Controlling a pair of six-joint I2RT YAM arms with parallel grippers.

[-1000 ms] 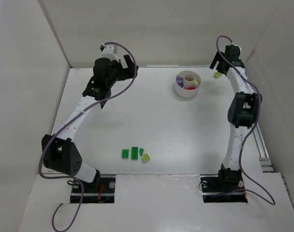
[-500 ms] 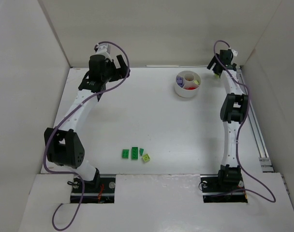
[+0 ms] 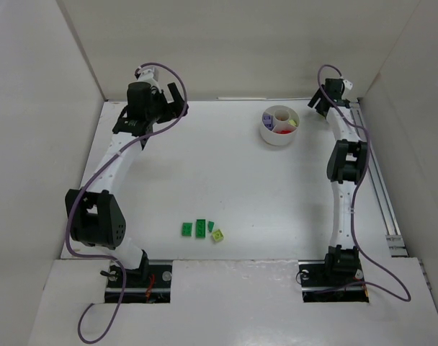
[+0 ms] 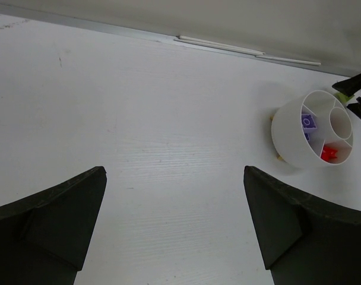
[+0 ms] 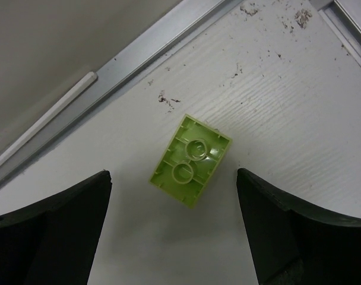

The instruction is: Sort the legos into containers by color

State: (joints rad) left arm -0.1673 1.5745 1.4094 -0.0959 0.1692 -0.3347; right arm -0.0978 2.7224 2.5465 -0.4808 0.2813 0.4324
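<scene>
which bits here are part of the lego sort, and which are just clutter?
Job: lime brick at the far right; four loose bricks near the front; white dish holding a purple piece and a red piece.
Lying about: white rod at the back; metal rail along the right edge.

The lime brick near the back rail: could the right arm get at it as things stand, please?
Probably yes. The right gripper hangs open over the lime brick, which lies alone on bare table between its fingers, nothing covering it.

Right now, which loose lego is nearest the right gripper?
The lime brick, lying underside up directly beneath the open right gripper. The other loose legos lie clustered far from it.
</scene>
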